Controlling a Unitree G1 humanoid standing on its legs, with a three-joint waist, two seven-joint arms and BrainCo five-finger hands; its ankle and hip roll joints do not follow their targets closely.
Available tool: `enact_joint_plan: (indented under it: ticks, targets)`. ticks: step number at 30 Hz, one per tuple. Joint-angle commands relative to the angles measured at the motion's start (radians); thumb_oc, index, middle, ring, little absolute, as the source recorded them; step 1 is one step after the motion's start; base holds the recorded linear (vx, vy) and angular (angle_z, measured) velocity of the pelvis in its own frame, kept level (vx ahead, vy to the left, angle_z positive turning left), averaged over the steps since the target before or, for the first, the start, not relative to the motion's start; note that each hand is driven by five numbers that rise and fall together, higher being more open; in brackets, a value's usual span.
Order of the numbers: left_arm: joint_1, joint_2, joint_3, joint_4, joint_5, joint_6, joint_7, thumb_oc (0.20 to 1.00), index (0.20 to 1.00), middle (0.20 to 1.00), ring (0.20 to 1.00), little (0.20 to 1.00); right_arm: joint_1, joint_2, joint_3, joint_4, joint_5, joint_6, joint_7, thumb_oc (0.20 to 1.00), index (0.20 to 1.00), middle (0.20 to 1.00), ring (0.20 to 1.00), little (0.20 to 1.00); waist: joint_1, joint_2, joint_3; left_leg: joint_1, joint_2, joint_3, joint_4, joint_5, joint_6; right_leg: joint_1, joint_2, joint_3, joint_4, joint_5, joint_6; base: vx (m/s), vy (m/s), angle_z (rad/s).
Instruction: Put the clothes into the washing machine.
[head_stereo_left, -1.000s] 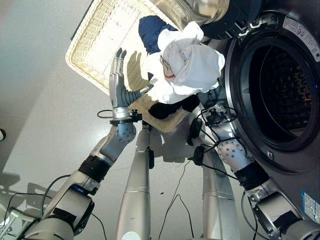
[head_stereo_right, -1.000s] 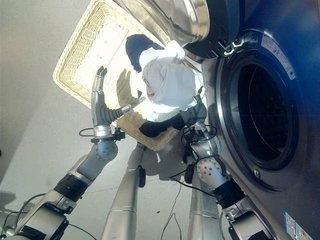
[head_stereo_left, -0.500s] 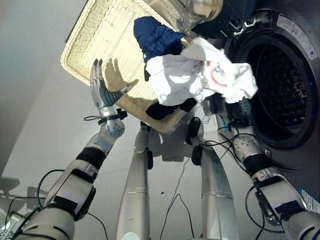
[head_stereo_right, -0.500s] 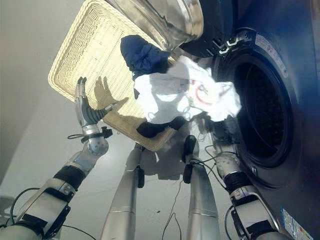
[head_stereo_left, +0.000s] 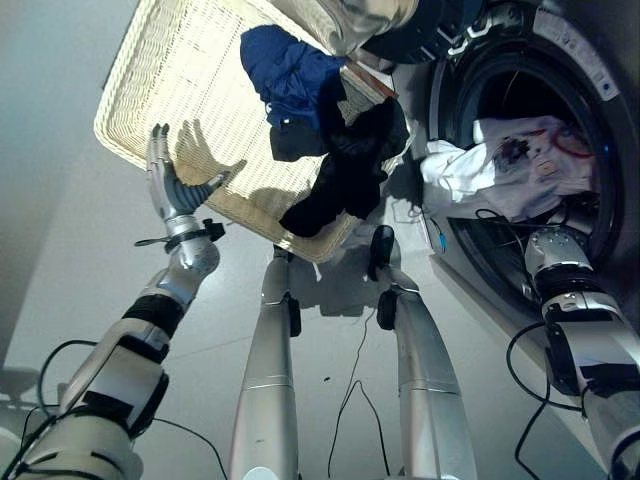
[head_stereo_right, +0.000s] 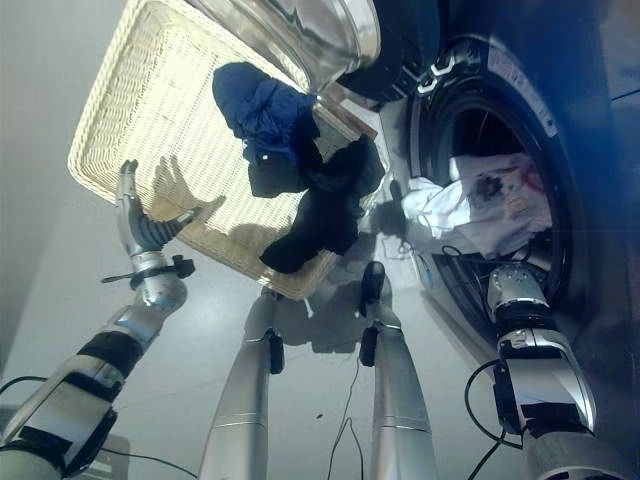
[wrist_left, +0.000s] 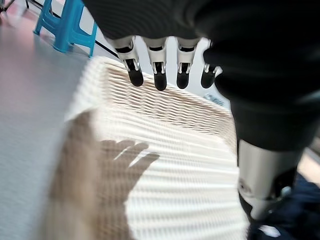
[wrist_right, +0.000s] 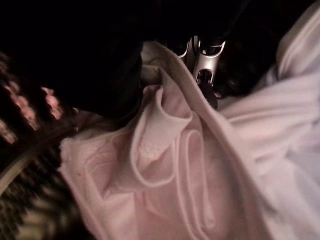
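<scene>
A white garment (head_stereo_left: 510, 165) with a printed patch lies bunched in the washing machine's round opening (head_stereo_left: 470, 95), part of it hanging over the lower lip. My right arm reaches up into that opening, and my right hand (wrist_right: 202, 67) is curled into the cloth's folds. A blue garment (head_stereo_left: 285, 70) and a black garment (head_stereo_left: 345, 165) lie in the wicker basket (head_stereo_left: 130, 140), the black one draped over its rim nearest the machine. My left hand (head_stereo_left: 165, 185) is open, fingers straight, above the basket's near corner and touching nothing.
The machine's open door (head_stereo_left: 360, 15), with its shiny bowl, hangs over the basket's far end. A blue stool (wrist_left: 65, 25) stands on the floor beyond the basket. Grey floor lies to the left of the basket.
My right hand has carried the white garment from above the basket into the machine's opening. The black garment lies uncovered in the basket. My left hand has drifted left; the view has shifted.
</scene>
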Motion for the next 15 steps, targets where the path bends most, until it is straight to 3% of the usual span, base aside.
enact_joint_plan:
  ticks: [1,3,4,6,7,8,9,10,12,13,15]
  targets:
    - [0.011,0.081,0.08,0.047,-0.056,-0.023,-0.034,1.0,1.0,1.0,1.0,1.0,0.163,-0.545,-0.206,-0.06,-0.236,-0.148,-0.051,0.2,0.2,0.2,0.2,0.2,-0.086,-0.127,-0.031,0.036,-0.021,0.017,0.152,-0.186,-0.014,0.102,0.058,-0.011,-0.156,0.129,0.113,-0.01,-0.034,-0.02]
    - [0.009,0.096,0.083,0.05,-0.067,-0.025,-0.059,1.0,1.0,1.0,1.0,1.0,0.157,-0.588,-0.209,-0.033,-0.233,-0.096,-0.014,0.501,0.501,0.501,0.501,0.501,-0.084,-0.135,-0.031,0.042,-0.019,0.013,0.158,-0.188,-0.013,0.113,0.058,-0.012,-0.161,0.131,0.112,-0.01,-0.043,-0.04]
    - [0.012,0.102,0.09,0.053,-0.066,-0.034,-0.077,1.0,1.0,1.0,1.0,1.0,0.151,-0.612,-0.204,0.007,-0.195,-0.039,0.07,1.0,1.0,1.0,1.0,1.0,-0.079,-0.139,-0.031,0.049,-0.02,0.012,0.158,-0.188,-0.014,0.125,0.054,-0.018,-0.166,0.13,0.112,0.01,-0.031,-0.03]
    - [0.002,0.099,0.073,0.049,-0.07,-0.041,-0.098,1.0,1.0,1.0,1.0,1.0,0.103,-0.625,-0.149,0.079,-0.198,0.058,0.126,1.0,1.0,1.0,1.0,1.0,-0.058,-0.132,-0.031,0.052,-0.028,0.009,0.158,-0.185,-0.01,0.13,0.045,-0.023,-0.169,0.131,0.109,0.0,0.0,0.0]
    - [0.002,0.098,0.074,0.05,-0.071,-0.042,-0.099,1.0,1.0,1.0,1.0,1.0,0.092,-0.627,-0.14,0.089,-0.205,0.067,0.125,1.0,1.0,1.0,1.0,1.0,-0.059,-0.13,-0.031,0.052,-0.028,0.009,0.159,-0.185,-0.01,0.13,0.045,-0.024,-0.169,0.131,0.109,0.04,0.003,0.04]
    - [0.0,0.09,0.067,0.047,-0.069,-0.048,-0.105,1.0,1.0,1.0,1.0,1.0,0.069,-0.624,-0.1,0.146,-0.232,0.147,0.125,1.0,1.0,1.0,1.0,1.0,-0.052,-0.122,-0.031,0.052,-0.04,0.005,0.158,-0.184,-0.006,0.128,0.04,-0.024,-0.175,0.136,0.108,0.02,-0.002,0.04]
    - [0.001,0.085,0.065,0.043,-0.068,-0.047,-0.105,1.0,1.0,1.0,1.0,1.0,0.064,-0.622,-0.086,0.171,-0.241,0.17,0.128,1.0,1.0,1.0,1.0,1.0,-0.05,-0.12,-0.031,0.053,-0.041,0.007,0.158,-0.184,-0.005,0.131,0.039,-0.026,-0.175,0.135,0.108,0.03,-0.017,0.05]
    - [-0.002,0.066,0.04,0.025,-0.064,-0.042,-0.087,1.0,1.0,1.0,1.0,1.0,0.049,-0.596,-0.032,0.222,-0.4,0.267,0.102,1.0,1.0,1.0,1.0,1.0,-0.041,-0.11,-0.031,0.049,-0.048,0.007,0.157,-0.181,-0.004,0.127,0.035,-0.029,-0.176,0.138,0.109,0.02,-0.016,0.05]
    - [-0.005,0.061,0.032,0.017,-0.064,-0.038,-0.081,1.0,1.0,1.0,1.0,1.0,0.033,-0.587,0.006,0.222,-0.478,0.318,0.046,1.0,1.0,1.0,1.0,1.0,-0.039,-0.106,-0.031,0.045,-0.055,0.004,0.161,-0.182,-0.001,0.124,0.035,-0.029,-0.18,0.142,0.107,0.0,-0.017,0.07]
    - [-0.027,0.046,0.002,-0.006,-0.057,-0.023,-0.07,1.0,1.0,1.0,1.0,1.0,-0.022,-0.58,0.127,0.289,-0.606,0.466,-0.016,1.0,1.0,1.0,1.0,1.0,-0.024,-0.097,-0.031,0.036,-0.064,0.001,0.161,-0.181,0.006,0.116,0.032,-0.035,-0.181,0.145,0.107,0.0,-0.046,0.06]
    - [-0.068,0.036,-0.027,-0.015,-0.051,-0.007,-0.073,1.0,1.0,1.0,1.0,1.0,-0.115,-0.57,0.27,0.389,-0.775,0.639,-0.013,1.0,1.0,1.0,1.0,1.0,-0.011,-0.088,-0.031,0.025,-0.071,-0.003,0.161,-0.178,0.012,0.108,0.028,-0.046,-0.178,0.146,0.11,0.0,-0.079,0.06]
